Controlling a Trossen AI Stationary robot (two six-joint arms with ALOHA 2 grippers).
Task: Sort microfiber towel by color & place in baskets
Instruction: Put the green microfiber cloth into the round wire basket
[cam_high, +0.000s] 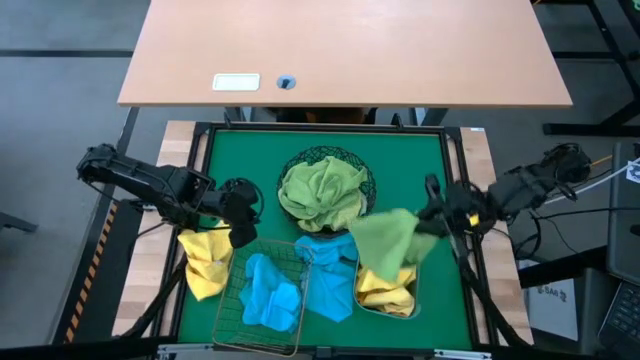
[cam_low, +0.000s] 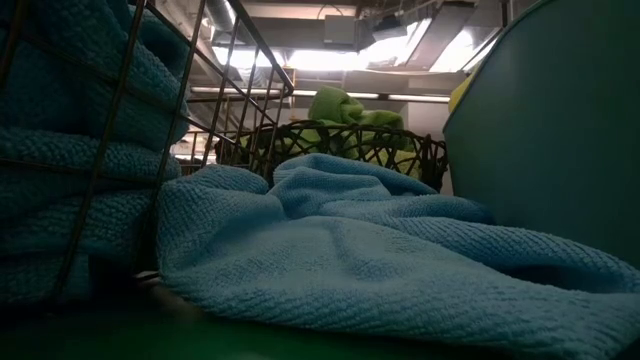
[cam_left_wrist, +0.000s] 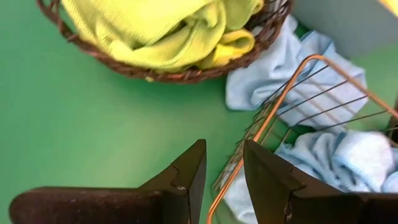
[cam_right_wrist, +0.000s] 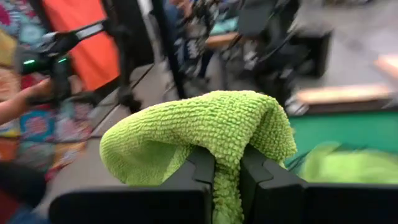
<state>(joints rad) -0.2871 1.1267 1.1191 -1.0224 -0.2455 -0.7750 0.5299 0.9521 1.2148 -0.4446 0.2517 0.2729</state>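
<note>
Overhead view, sorting in progress. The right gripper (cam_high: 432, 213), at centre right of the frame, is clenching a green towel (cam_high: 392, 240) between its fingers; the right wrist view is showing the cloth draped over and pinched between both of them. The towel is hanging above the plastic tub (cam_high: 412, 300) at lower right, which is holding yellow towels (cam_high: 385, 290).

The mesh bowl (cam_high: 364, 172), at centre, is already holding a heap of green cloth (cam_high: 322, 193). The copper basket (cam_high: 232, 295), at lower centre, is holding a blue towel (cam_high: 270, 292); a second blue towel (cam_high: 328, 275) is lying on the green counter (cam_high: 230, 160) between basket and tub. A loose yellow towel (cam_high: 205, 262) is lying at lower left, just beside the basket.

The left gripper (cam_high: 240, 222) is hovering left of centre, near the basket's upper left corner, its fingers partly spread and holding nothing, as the left wrist view is showing.

Step in hand, as judged: carrying the green towel towards its bowl. The next move is calling for a shift up and left in the frame until the cloth is hanging over the bowl, then a release; dropping it now would be putting green among yellow.
</note>
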